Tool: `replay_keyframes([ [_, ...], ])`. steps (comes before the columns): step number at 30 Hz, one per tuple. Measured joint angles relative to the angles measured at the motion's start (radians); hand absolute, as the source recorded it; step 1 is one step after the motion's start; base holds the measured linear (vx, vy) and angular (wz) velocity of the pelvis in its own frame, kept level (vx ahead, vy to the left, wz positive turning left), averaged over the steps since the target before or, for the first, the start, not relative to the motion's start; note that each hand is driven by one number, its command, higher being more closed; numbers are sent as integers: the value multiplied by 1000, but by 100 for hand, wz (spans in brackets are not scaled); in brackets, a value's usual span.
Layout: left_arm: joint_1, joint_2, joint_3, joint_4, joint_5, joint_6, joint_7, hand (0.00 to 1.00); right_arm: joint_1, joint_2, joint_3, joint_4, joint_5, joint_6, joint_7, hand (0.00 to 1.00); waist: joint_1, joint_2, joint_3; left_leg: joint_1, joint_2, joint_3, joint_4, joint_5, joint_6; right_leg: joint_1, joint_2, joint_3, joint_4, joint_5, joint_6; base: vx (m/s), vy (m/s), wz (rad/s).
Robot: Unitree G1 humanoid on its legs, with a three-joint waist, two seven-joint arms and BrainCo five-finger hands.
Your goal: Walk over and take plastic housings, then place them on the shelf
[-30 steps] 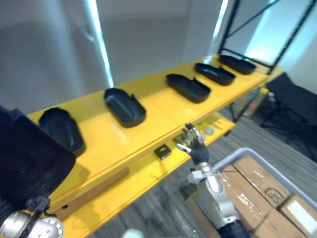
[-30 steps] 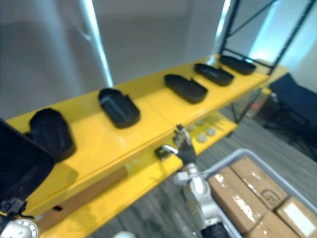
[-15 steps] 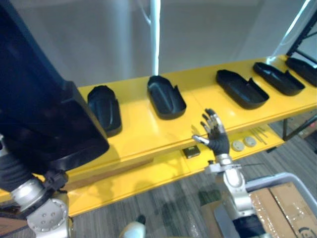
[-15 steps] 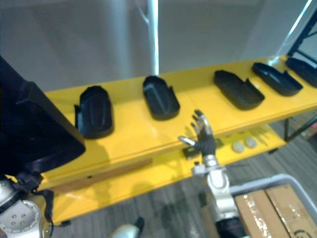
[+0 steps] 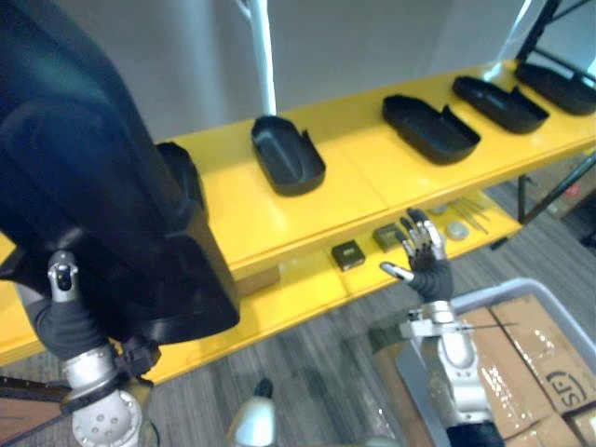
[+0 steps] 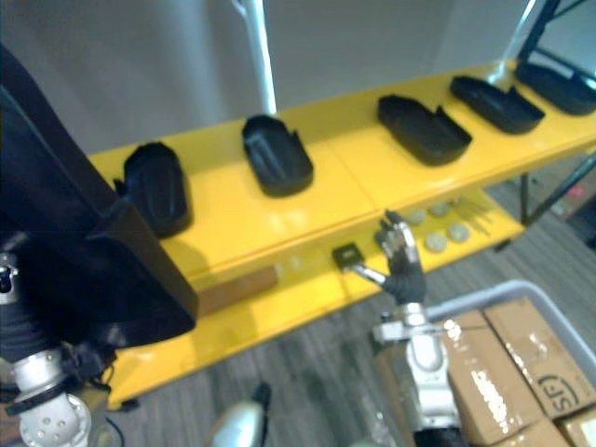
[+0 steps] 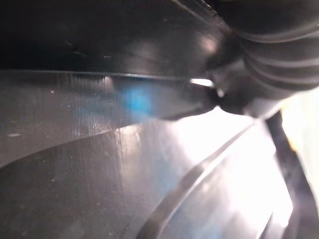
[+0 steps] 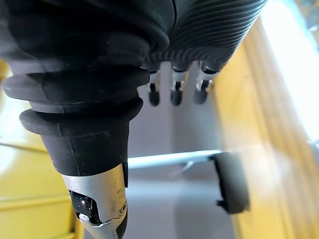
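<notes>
A large black plastic housing (image 5: 93, 186) rises close in front of me on the left, carried on my left hand (image 5: 67, 326); its fingers are hidden under the housing. The housing's glossy wall (image 7: 124, 164) shows in the left wrist view. Several more black housings lie in a row on the yellow shelf (image 5: 363, 182): one in the middle (image 5: 287, 154), others further right (image 5: 430, 128), and one (image 6: 156, 186) beside the carried one. My right hand (image 5: 424, 256) is raised before the lower shelf, open and holding nothing, with straight fingers (image 8: 174, 94).
The lower yellow shelf holds a small black box (image 5: 347, 254), round discs (image 5: 456, 230) and a wooden strip (image 6: 237, 289). A grey bin of cardboard boxes (image 5: 521, 345) stands at the lower right on the grey carpet. A black frame post (image 5: 535, 33) rises at the far right.
The camera has swung, shifting the whole shelf in view. The carried housing now covers more of the shelf's left end. My right hand stays open, in about the same place.
</notes>
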Motion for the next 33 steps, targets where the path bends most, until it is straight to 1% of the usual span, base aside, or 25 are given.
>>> replay_keyframes([
  [4, 29, -28, 3, -1, 6, -4, 33, 100, -1, 14, -1, -7, -5, -20, -8, 0, 3, 0, 14, -31, -6, 62, 127, -83, 11, 26, -33, 15, 31, -51, 45, -6, 85, 10],
  [5, 34, -29, 7, -1, 7, -5, 31, 100, -2, 13, -2, -14, -5, -20, -14, 0, 7, -8, 14, -38, -8, 81, 157, -99, 22, 40, -46, 16, 23, -57, 55, 117, 178, 28],
  [6, 44, -29, 19, -6, 8, -5, 28, 100, -1, 13, -2, -31, -10, -20, -28, 0, 7, -14, 2, -57, -14, 103, 212, -138, 47, 55, -50, 15, 0, -60, 61, 184, 213, 27],
  [7, 56, -27, 43, -14, 37, -5, 27, 100, 7, 18, -3, -46, -24, -20, -46, 0, 12, -24, -24, -62, -37, 111, 241, -189, 57, 101, -48, 12, -61, -60, 58, 217, 162, 24],
  [8, 59, -23, 53, -17, 43, -5, 25, 100, 12, 23, -3, -48, -24, -20, -49, 0, 15, -31, -45, -62, -46, 118, 238, -204, 56, 111, -51, 18, -64, -45, 24, 325, 127, 27],
  [9, 50, -24, 59, -17, 41, -10, 26, 100, 13, 19, -4, -57, -23, -21, -51, 0, 15, -30, -60, -61, -47, 108, 244, -217, 64, 66, -64, 29, 31, -6, -27, 339, 174, 28],
  [10, 41, -18, 62, -22, 39, -10, 28, 100, 9, 20, -3, -59, -23, -21, -50, 0, 18, -24, -68, -47, -44, 101, 228, -216, 75, -4, -77, 67, 167, 69, -68, 328, 212, 27],
  [11, 36, -9, 74, -26, 40, -10, 32, 100, 4, 26, -2, -57, -24, -21, -48, 0, 19, -30, -68, -27, -44, 96, 205, -212, 80, -35, -86, 86, 226, 103, -73, 291, 207, 16],
  [12, 20, 15, 88, -28, 43, -7, 41, 100, -7, 34, -3, -56, -28, -21, -45, 0, 18, -35, -68, 23, -44, 93, 157, -208, 85, -76, -89, 103, 321, 95, -73, 348, 93, 9],
  [13, -4, 37, 88, -28, 43, -4, 62, 100, -28, 29, -6, -57, -45, -23, -44, 0, 10, -35, -69, 82, -39, 81, 111, -205, 89, -87, -69, 98, 355, 48, -72, 369, 39, 13],
  [14, -21, 46, 88, -28, 43, -2, 70, 100, -38, 26, -12, -57, -53, -25, -45, 0, 2, -31, -72, 106, -35, 70, 89, -205, 89, -87, -49, 93, 347, 26, -74, 447, -23, 23],
  [15, -69, 67, 87, -25, 42, 0, 78, 100, -61, 18, -31, -58, -63, -31, -45, 0, -4, -27, -78, 151, -27, 57, 51, -204, 87, -102, -7, 94, 306, -10, -86, 341, -49, 26],
  [16, -98, 76, 85, -19, 42, 1, 82, 100, -72, 9, -42, -58, -63, -34, -45, 0, -8, -22, -82, 164, -22, 43, 39, -204, 87, -114, 15, 97, 273, -21, -95, 373, -90, 46],
  [17, -163, 91, 77, 7, 41, 5, 97, 100, -90, -19, -63, -59, -62, -35, -47, 0, -23, -11, -98, 170, -12, 18, 22, -204, 86, -158, 51, 113, 208, -33, -100, 277, -115, 53],
  [19, -249, 104, 71, 61, 42, 28, 115, 100, -119, -59, -89, -59, -61, -35, -51, 0, -34, 4, -99, 189, 5, -13, 12, -204, 85, -235, 91, 198, 137, -30, -98, 256, -156, 55],
  [20, -281, 103, 63, 96, 43, 52, 128, 100, -123, -75, -102, -59, -58, -35, -51, 0, -48, 11, -100, 201, 15, -36, 11, -203, 77, -270, 106, 261, 82, -7, -84, 231, -244, 67],
  [21, -295, 103, 47, 127, 43, 68, 141, 100, -123, -76, -112, -62, -49, -35, -47, 0, -61, 11, -101, 219, 27, -41, 11, -207, 42, -277, 115, 318, 1, 52, -78, 234, -274, 73],
  [22, -296, 103, 42, 138, 44, 77, 143, 100, -123, -75, -111, -65, -36, -35, -47, 0, -67, 5, -105, 228, 30, -43, 12, -214, 24, -275, 115, 333, -47, 100, -83, 251, -330, 77],
  [23, -295, 107, 39, 148, 49, 89, 143, 100, -123, -70, -108, -85, -17, -35, -44, 0, -75, -24, -121, 236, 24, -43, 13, -241, -23, -273, 106, 372, -112, 285, -85, 253, -387, 78],
  [24, -289, 79, 32, 153, 74, 93, 146, 100, -131, -79, -111, -102, -17, -39, -48, 0, -77, 1, -134, 240, 61, -51, 6, -271, -56, -253, 123, 363, -110, 237, -11, 255, -393, 65],
  [25, -280, 62, 25, 150, 80, 94, 146, 100, -143, -83, -108, -103, -21, -40, -57, 0, -72, 26, -139, 237, 91, -52, -1, -269, -59, -250, 150, 343, -121, 242, -20, 225, -356, 49],
  [26, -272, 54, 11, 148, 86, 94, 141, 100, -164, -85, -106, -116, -25, -40, -89, 0, -66, 54, -141, 235, 123, -45, -14, -243, -78, -227, 175, 315, -150, 238, -31, 190, -296, 32],
  [27, -264, 54, 9, 144, 85, 95, 135, 100, -191, -79, -98, -120, -65, -43, -144, 0, -63, 66, -147, 256, 142, -35, -42, -210, -85, -205, 187, 293, -157, 231, -47, 178, -268, 38],
  [29, -262, 45, 14, 130, 81, 94, 136, 100, -248, -79, -66, -133, -76, -47, -188, 0, -48, 68, -149, 284, 148, -35, -53, -170, -85, -163, 194, 282, -168, 225, -57, 133, -218, 21],
  [33, -245, 11, 19, 99, 70, 75, 137, 100, -335, -73, 3, -271, -63, -81, -178, 0, -41, 78, -156, 280, 141, -19, -45, -148, -64, -82, 180, 203, -231, 225, -56, 42, -91, 51],
])
